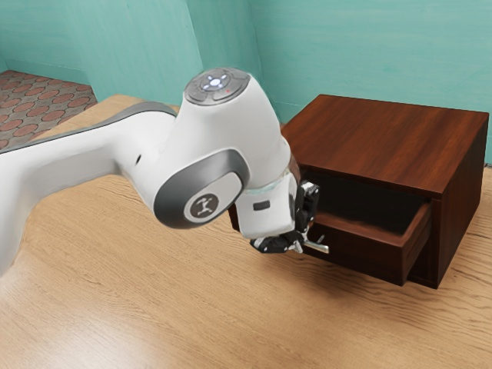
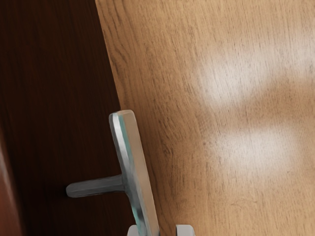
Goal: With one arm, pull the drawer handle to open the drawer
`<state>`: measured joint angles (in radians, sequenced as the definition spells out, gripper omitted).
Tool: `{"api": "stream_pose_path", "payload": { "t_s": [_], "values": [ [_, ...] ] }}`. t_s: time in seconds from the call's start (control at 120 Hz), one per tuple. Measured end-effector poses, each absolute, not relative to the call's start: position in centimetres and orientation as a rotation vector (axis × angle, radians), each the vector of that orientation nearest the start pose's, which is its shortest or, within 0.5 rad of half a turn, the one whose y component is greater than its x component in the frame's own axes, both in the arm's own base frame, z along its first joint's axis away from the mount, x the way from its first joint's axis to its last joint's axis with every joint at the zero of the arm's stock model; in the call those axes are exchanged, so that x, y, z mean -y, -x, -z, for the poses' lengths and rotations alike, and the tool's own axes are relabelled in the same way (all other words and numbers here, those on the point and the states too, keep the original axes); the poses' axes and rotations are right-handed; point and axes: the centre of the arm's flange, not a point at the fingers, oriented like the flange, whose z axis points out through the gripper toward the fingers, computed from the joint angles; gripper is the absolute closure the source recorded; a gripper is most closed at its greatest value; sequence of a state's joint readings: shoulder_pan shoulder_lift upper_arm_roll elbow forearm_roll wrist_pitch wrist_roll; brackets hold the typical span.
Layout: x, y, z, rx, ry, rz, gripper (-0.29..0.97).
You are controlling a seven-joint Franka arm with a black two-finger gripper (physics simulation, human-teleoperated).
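The drawer [image 1: 361, 250], part-open in the cabinet [image 1: 384, 138] on the table [image 1: 154, 307], is rigid and likely slides freely; grasp its slim, smooth metal handle [image 2: 131, 167] mid-bar, where the gripper [image 1: 301, 244] sits, its closure indeterminable.

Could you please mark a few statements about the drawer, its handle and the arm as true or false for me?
1. The drawer stands partly out of the cabinet. True.
2. The cabinet stands on a glass table. False: the table is light wood.
3. The end effector is at the drawer's handle. True.
4. The handle is black. False: it is silver-grey metal.
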<state>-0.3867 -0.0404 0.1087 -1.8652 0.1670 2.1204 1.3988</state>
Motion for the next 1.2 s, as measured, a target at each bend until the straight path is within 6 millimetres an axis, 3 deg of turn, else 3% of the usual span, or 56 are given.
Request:
{"api": "stream_pose_path", "payload": {
  "t_s": [0.108, 0.225, 0.342, 0.5, 0.683, 0.942, 1.008, 1.058, 1.092, 1.15, 1.2],
  "values": [
    [14.5, -54.4, -55.3, -2.173, 1.866, 0.232, 0.69],
    [12.1, -53.6, -55.3, -2.124, 1.925, 0.221, 0.64],
    [12.2, -53.2, -55.6, -2.108, 1.94, 0.228, 0.73],
    [12.5, -53.3, -55.6, -2.087, 1.959, 0.235, 0.71],
    [13.6, -53.1, -56.0, -2.081, 1.958, 0.261, 0.67],
    [13.8, -52.8, -57.4, -2.054, 1.968, 0.308, 0.5],
    [15.5, -51.9, -59.7, -2.061, 1.927, 0.36, 0.48],
    [16.7, -50.7, -63.7, -2.058, 1.927, 0.413, 0.47],
    [16.4, -49.7, -67.8, -2.029, 1.969, 0.442, 0.45],
    [13.0, -48.1, -74.6, -1.925, 2.103, 0.463, 0.34],
    [8.0, -47.9, -76.5, -1.802, 2.279, 0.418, 0.27]
  ]
}}
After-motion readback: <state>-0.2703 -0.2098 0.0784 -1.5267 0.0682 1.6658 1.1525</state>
